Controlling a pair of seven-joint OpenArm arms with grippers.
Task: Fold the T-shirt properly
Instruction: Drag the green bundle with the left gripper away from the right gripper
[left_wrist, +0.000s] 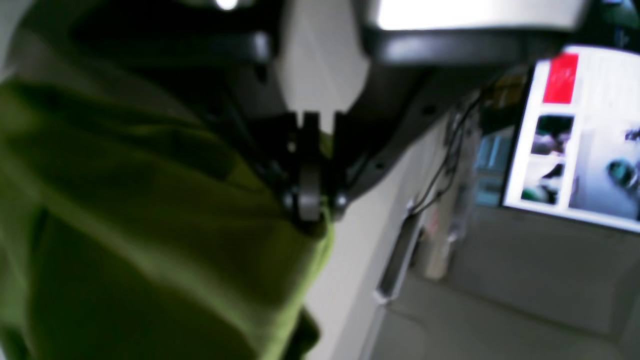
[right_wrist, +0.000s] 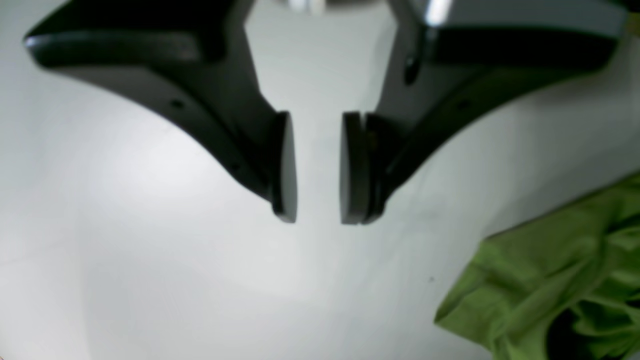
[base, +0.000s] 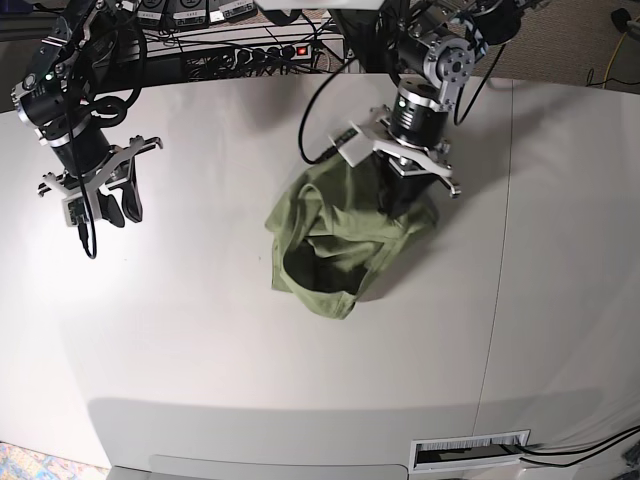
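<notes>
Olive-green cotton is lying bunched in a loose heap around the middle of the white counter (base: 200, 340), nearer the far edge than the near one: this is the T-shirt (base: 335, 250), crumpled, with a dark hollow gaping toward the near edge. At its far side the left gripper (base: 400, 205) is pinching a fold of the cloth, jaws closed on it, the fabric draping down from the pads (the left wrist view is blurred, but the clamp is plain). Toward the counter's left edge, well apart from the garment, the right gripper (right_wrist: 317, 167) is hanging over bare surface, its jaws parted by a narrow gap and holding nothing.
</notes>
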